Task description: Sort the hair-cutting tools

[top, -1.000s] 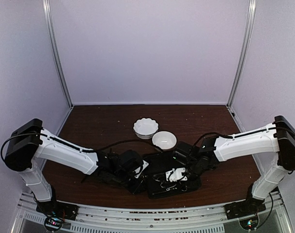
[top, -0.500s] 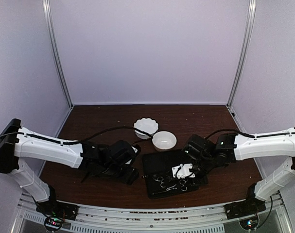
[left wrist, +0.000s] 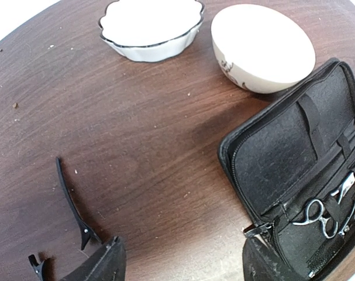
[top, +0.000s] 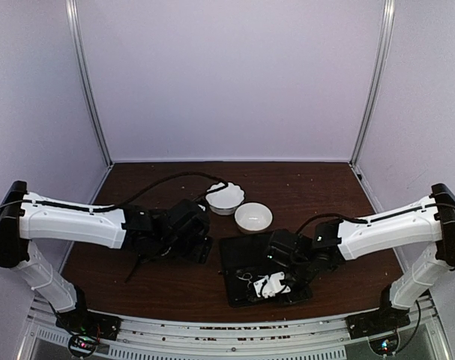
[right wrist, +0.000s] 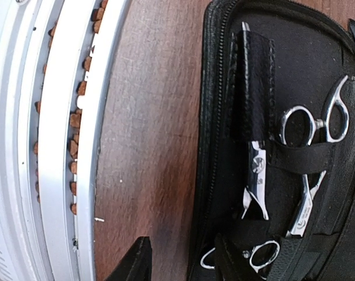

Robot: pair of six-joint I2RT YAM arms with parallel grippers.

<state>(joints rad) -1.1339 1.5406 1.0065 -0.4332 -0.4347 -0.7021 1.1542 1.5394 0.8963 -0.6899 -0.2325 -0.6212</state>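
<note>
The black case lies unzipped and flat on the brown table. Two silver scissors sit under its straps, and one pair shows in the left wrist view. My right gripper is open low over the case's near edge, one finger over the wood and the other over the lining. A thin black clip lies on the wood, with another clip's tip at the frame's bottom. My left gripper is open over bare wood between that clip and the case, holding nothing.
A scalloped white bowl and a round white bowl stand behind the case. The metal rail at the table's near edge runs close to my right gripper. Both arms reach in low from the sides.
Both grippers opened wider. My left gripper drew back from the case toward the left. My right gripper shifted toward the case's near edge.
</note>
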